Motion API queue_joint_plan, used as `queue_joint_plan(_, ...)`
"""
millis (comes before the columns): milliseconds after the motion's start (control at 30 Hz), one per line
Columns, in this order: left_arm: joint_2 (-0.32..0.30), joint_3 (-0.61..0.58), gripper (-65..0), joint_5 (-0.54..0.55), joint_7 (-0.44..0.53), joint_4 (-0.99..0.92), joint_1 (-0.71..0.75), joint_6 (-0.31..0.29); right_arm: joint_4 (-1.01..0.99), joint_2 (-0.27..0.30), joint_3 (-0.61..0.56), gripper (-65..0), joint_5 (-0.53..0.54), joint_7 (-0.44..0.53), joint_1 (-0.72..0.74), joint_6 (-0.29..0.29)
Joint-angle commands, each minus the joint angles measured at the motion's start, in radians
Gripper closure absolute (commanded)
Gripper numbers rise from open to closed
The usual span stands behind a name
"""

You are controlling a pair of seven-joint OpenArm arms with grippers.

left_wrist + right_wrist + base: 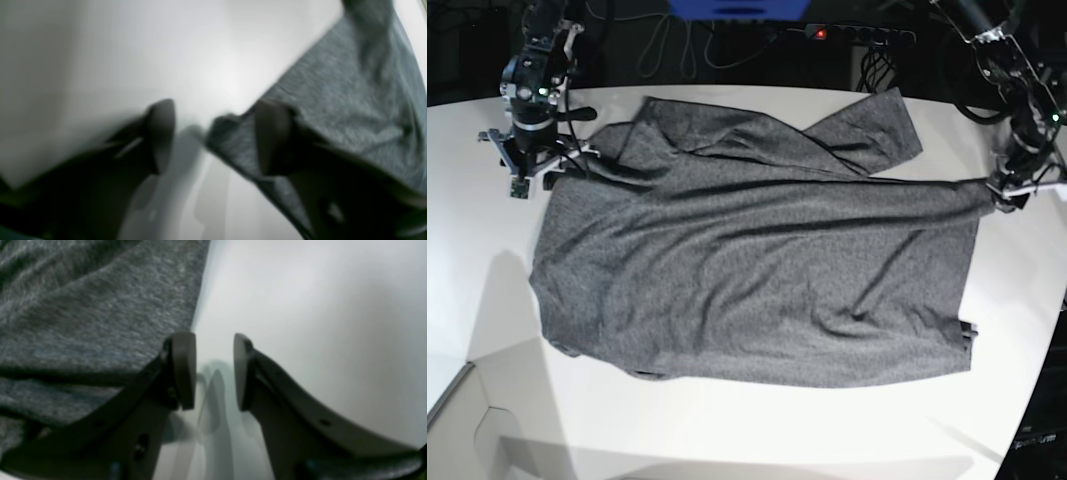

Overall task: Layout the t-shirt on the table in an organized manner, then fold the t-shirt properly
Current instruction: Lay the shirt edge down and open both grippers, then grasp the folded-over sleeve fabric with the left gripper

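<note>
A large heather-grey knit t-shirt [757, 280] lies spread and rumpled across the smooth white curved-edge table [487, 300], soft folds running through it. At its edges, the left gripper [213, 136] stands wide with a cloth corner between its jaws, unpinched; the right gripper [213, 370] gapes over bare tabletop. Dark cables [677, 45] hang beyond. No readable writing.

Beyond the far edge of the work surface the surroundings are dark. A power strip [847, 34] with a lit red switch lies there. Left of the power strip: a blue panel [737, 8] at the top edge and loose dark cables [672, 45]. Overhead light casts soft shadows.
</note>
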State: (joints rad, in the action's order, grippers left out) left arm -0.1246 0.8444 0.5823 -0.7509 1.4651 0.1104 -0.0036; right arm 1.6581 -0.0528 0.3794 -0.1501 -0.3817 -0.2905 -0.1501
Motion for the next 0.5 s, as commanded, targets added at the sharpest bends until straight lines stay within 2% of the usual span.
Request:
queue_joint_plan(0,-0.010,0.020,-42.1,0.011,0.014,0.019,-0.010,-0.003,0.026,0.005,0.003,-19.6,0.001,0.023,0.003,0.005)
queue_joint_plan(100,0.003,0.045,-50.1,0.011,0.011,0.072,0.002,-0.003,0.049,0.005,0.005,-19.6,0.001,0.019,0.001,0.005)
queue_joint_plan(233,0.059,0.043,-51.9,0.018,-0.063,0.251,0.093,-0.016,0.086,0.003,0.005,-19.7,0.001,0.017,-0.013,0.005)
queue_joint_plan(267,0.084,0.043,-51.9,0.034,-0.088,0.300,0.122,-0.051,0.095,0.003,0.007,-19.8,0.001,0.017,-0.016,0.005)
queue_joint_plan(367,0.150,0.028,-51.9,0.058,-0.140,0.389,0.190,-0.206,0.107,-0.012,0.007,-20.0,0.001,0.019,-0.019,0.005)
queue_joint_plan(467,0.179,-0.037,-51.8,0.025,-0.174,0.420,0.236,-0.287,0.107,-0.025,0.007,-20.0,0.001,0.019,-0.017,0.005)
